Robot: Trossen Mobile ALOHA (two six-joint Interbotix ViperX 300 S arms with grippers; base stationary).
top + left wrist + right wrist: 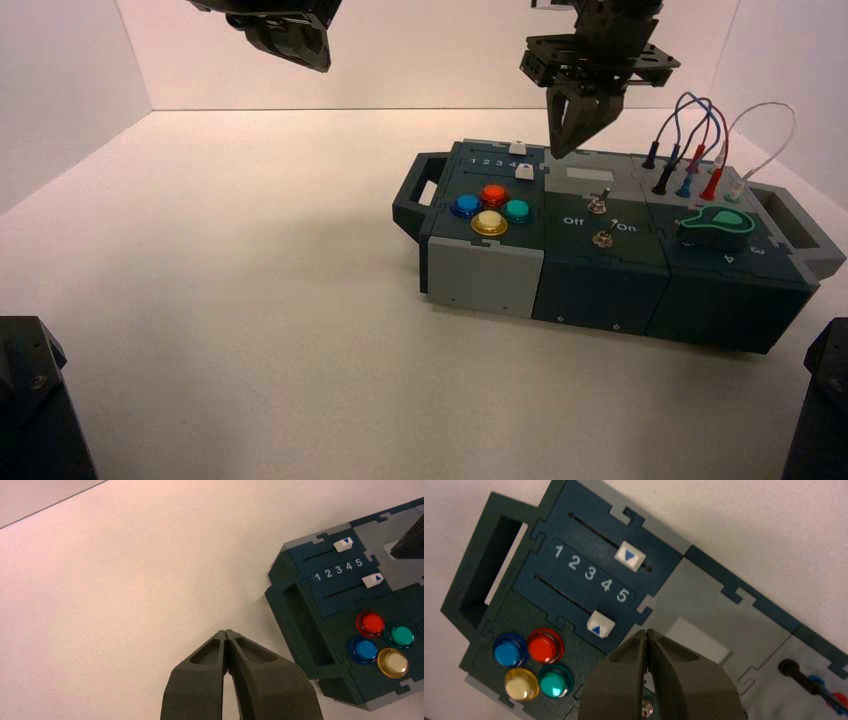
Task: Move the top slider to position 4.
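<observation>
The top slider (630,556) is a small white knob with a blue triangle, in the slot on the far side of the number row from the coloured buttons. Its triangle points roughly at the 4 (606,585) in the printed row 1 to 5. It also shows as the top slider (517,148) and top slider (343,544). My right gripper (646,631) is shut on nothing. It hangs above the box as the right gripper (562,152), over the grey panel beside the sliders' high end. My left gripper (226,631) is shut, parked high at the back left.
A twin white slider (596,625) sits near the 5. Blue, red, yellow and green buttons (531,662) lie beside it. Two toggle switches (598,203), a green dial (716,226) and plugged wires (690,160) fill the box's right part. The box has a handle (415,195) at each end.
</observation>
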